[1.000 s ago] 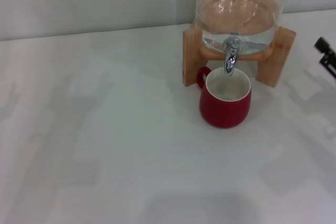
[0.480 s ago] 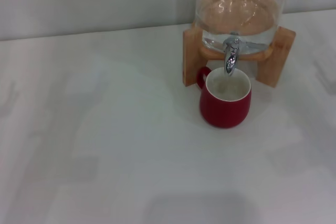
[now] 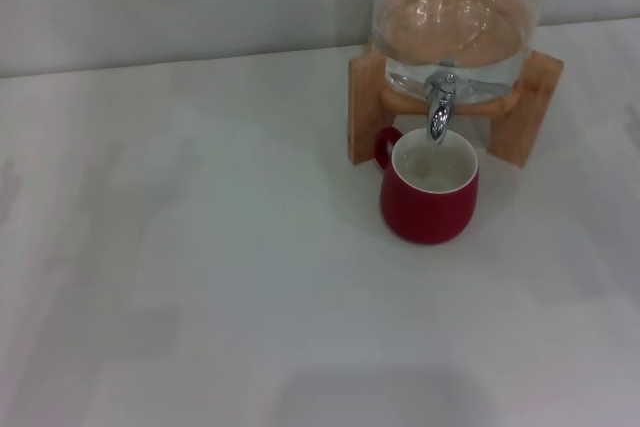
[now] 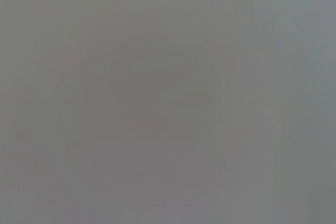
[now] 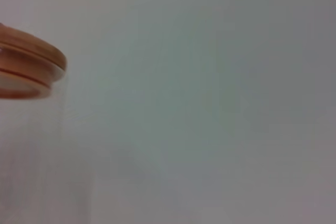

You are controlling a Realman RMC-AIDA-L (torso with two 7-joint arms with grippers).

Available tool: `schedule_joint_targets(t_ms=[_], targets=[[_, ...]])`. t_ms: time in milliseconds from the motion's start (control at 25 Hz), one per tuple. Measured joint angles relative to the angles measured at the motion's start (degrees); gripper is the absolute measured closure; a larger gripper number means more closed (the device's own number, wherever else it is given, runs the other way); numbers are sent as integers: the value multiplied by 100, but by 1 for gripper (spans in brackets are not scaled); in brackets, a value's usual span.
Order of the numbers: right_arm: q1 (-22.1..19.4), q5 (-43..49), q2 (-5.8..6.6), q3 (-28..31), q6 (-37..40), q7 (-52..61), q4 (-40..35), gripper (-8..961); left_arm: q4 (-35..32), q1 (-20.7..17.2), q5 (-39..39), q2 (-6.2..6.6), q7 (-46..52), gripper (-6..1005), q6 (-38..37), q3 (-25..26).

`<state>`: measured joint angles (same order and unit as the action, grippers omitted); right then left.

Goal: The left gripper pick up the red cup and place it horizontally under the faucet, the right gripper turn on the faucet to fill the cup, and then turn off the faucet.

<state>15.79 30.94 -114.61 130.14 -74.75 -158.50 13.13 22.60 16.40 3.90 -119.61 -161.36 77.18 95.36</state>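
- The cup point(image 3: 430, 195) is a squat, rounded mug. It is dark red outside with a smooth glazed look, and white inside.
- A small loop handle of the same red sticks out from the cup on the side toward the left post of the stand point(image 3: 366, 107).
- The cup stands upright on the white desk point(image 3: 200, 247), just in front of the stand, with its open mouth directly below the faucet point(image 3: 439, 107).
- The inside of the cup looks pale. I cannot tell if there is water in it.
- The faucet is small and of shiny chrome, with a rounded spout that points down to the cup.
- The faucet is fixed at the lower front of the dispenser point(image 3: 455, 17), a clear glass jar that holds liquid.
- The stand is of light wood. It has two flat upright posts, one at each side of the faucet.
- In the right wrist view a round wooden lid point(image 5: 29, 72) sits on a clear glass wall. The rest is plain grey.
- The left wrist view shows only a flat grey surface.
- No view shows the left tool or the right tool, so how they stand cannot be told.
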Motion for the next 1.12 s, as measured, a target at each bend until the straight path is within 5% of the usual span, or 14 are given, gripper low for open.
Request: schedule_joint_targets(t_ms=[1120], targets=[[47, -125, 0, 2, 208, -164, -26, 348, -231, 405, 89, 22, -2, 119, -171, -9]])
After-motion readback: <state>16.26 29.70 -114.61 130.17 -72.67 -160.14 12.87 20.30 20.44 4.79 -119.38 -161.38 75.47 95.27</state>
